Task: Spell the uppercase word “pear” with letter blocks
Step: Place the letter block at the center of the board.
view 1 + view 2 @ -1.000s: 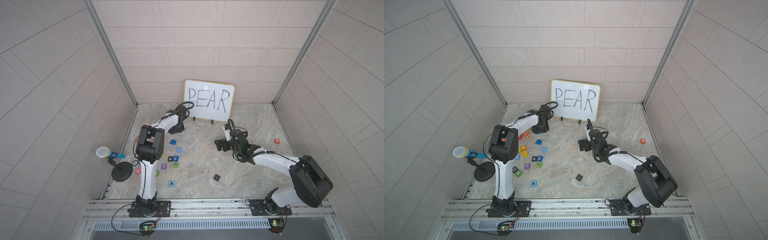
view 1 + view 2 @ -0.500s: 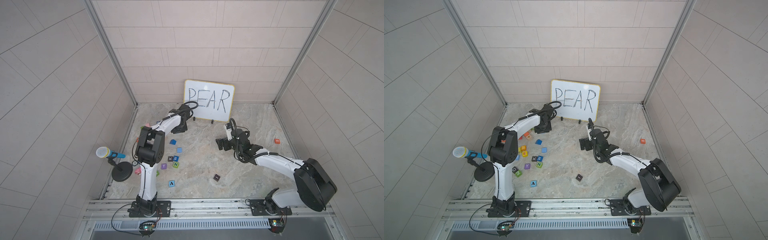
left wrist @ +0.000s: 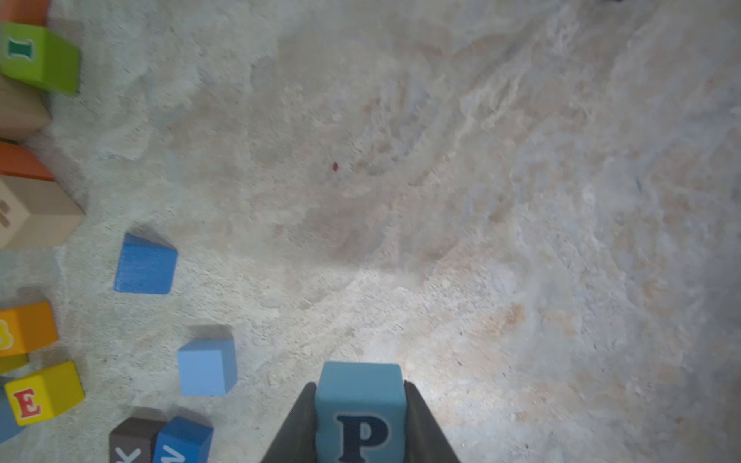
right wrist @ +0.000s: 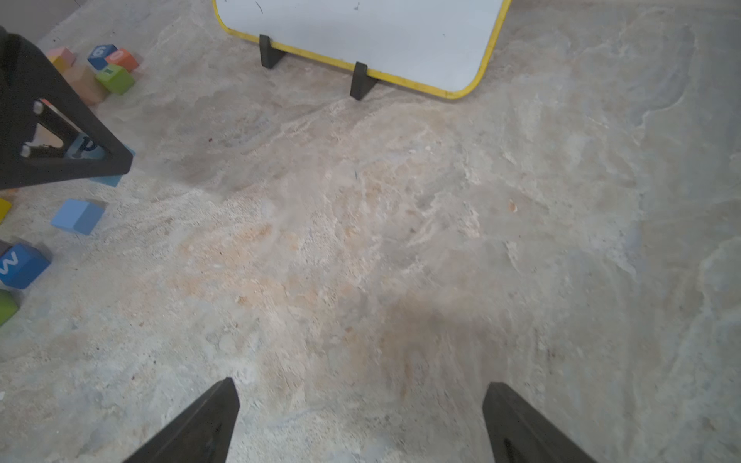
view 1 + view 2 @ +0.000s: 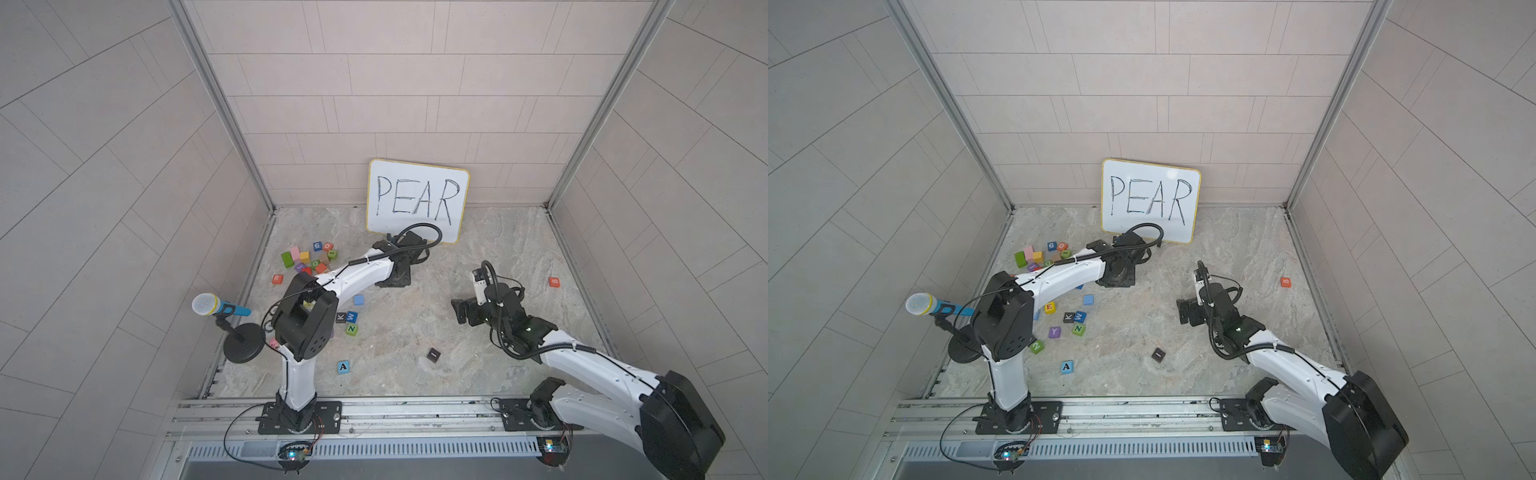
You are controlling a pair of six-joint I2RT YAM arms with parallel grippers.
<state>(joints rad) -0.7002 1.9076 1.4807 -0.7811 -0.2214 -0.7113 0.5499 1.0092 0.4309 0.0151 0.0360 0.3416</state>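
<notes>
My left gripper [image 3: 359, 387] is shut on the light blue P block [image 3: 361, 409], just above the floor in front of the whiteboard; both top views show this gripper [image 5: 392, 282] [image 5: 1115, 282]. The yellow E block [image 3: 40, 395] [image 5: 1049, 307] lies by the left arm. The blue A block [image 5: 343, 366] [image 5: 1066, 366] sits near the front. The orange R block [image 5: 277, 279] lies at the left wall. My right gripper [image 4: 361, 389] [image 5: 459, 311] hangs open over bare floor, right of centre, holding nothing. The P block [image 4: 82, 149] also shows in the right wrist view.
A whiteboard reading PEAR [image 5: 417, 201] leans on the back wall. A pile of spare blocks [image 5: 309, 257] lies back left, with the K, W and N blocks [image 5: 347, 322] nearer. A microphone on a stand [image 5: 216, 307], a dark block [image 5: 433, 354] and an orange B block [image 5: 554, 281] are also here.
My left gripper has carried the P block rightward and a little toward the front. The right gripper has drifted slightly right and forward, still open.
</notes>
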